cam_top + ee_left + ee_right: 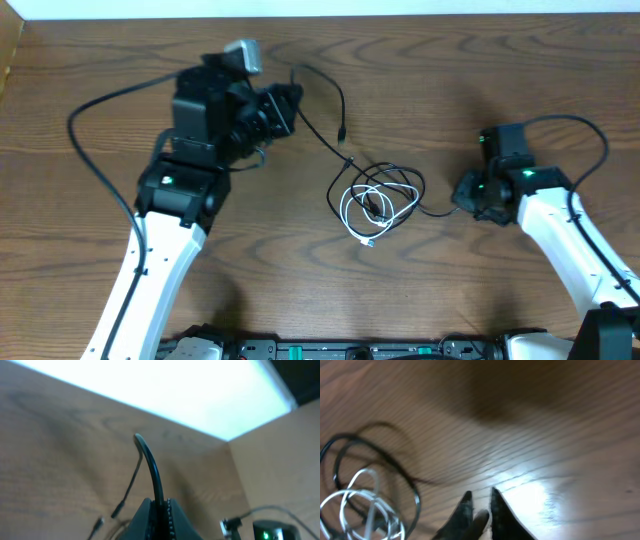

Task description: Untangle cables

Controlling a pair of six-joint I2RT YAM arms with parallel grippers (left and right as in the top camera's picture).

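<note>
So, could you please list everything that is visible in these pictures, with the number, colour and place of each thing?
table: one, brown wood, under everything
white cable: one, white, in the tangle at the table's centre
black cables: seemingly two, black, looped with the white cable; one strand lifted toward the upper left, one end pointing right
arm leads: two, black, thicker, one arcing beside each arm
arms: two, white and black, left and right of the tangle
left end effector: one, black, shut on a black strand
right end effector: one, black, low over the table right of the tangle; fingers nearly together, grip unclear
</note>
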